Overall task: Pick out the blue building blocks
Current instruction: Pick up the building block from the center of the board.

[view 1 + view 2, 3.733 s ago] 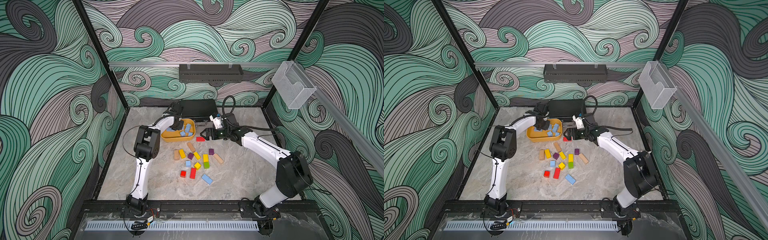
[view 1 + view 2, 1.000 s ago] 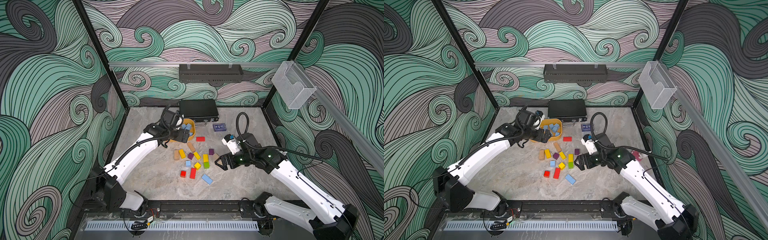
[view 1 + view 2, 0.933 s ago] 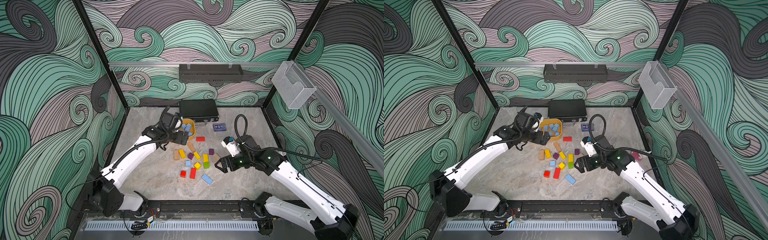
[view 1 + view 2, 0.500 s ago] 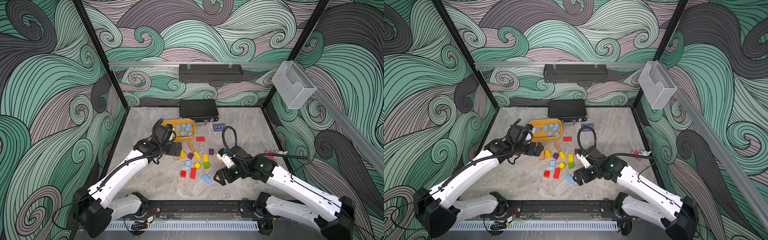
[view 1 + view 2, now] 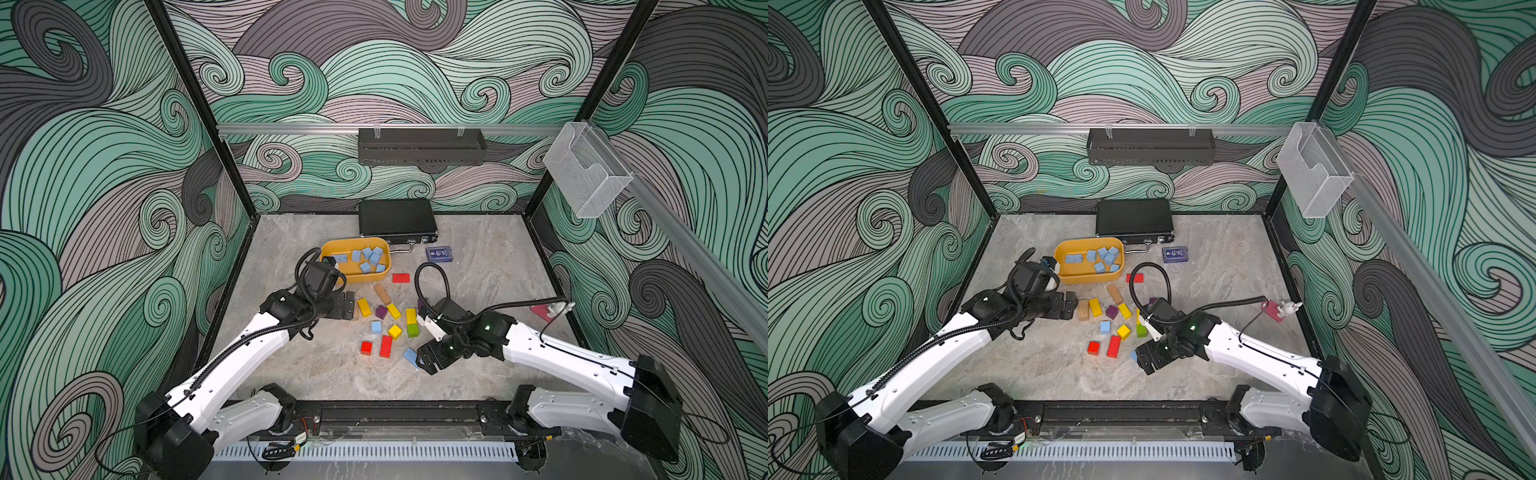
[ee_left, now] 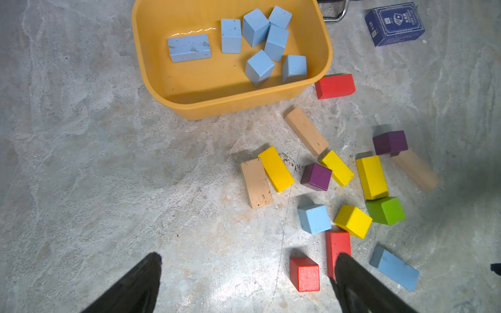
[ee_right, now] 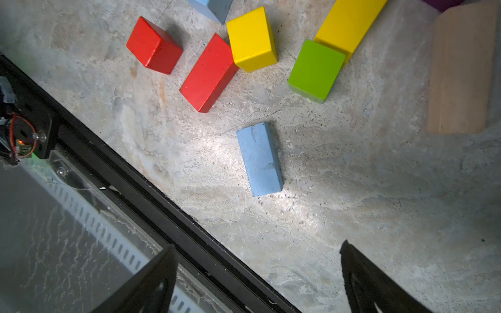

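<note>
Blue blocks (image 6: pixel 254 27) mostly in the yellow tub (image 6: pixel 217 108); two loose on the desk (image 5: pixel 478 270).
Left of centre, the left hand (image 5: pixel 350 305) hung wide and empty near the blue cube (image 5: pixel 376 327). Lower centre, the blue brick (image 7: pixel 260 160) lay just ahead of the wide, empty right hand (image 7: pixel 257 245), the nearer one, its long axis along that hand's reach.

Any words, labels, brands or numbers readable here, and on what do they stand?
Navy card box: white print and an emblem on top, plus a side label, all too small and blurred to read.
Blue building blocks, yellow bin: no lettering visible.
</note>
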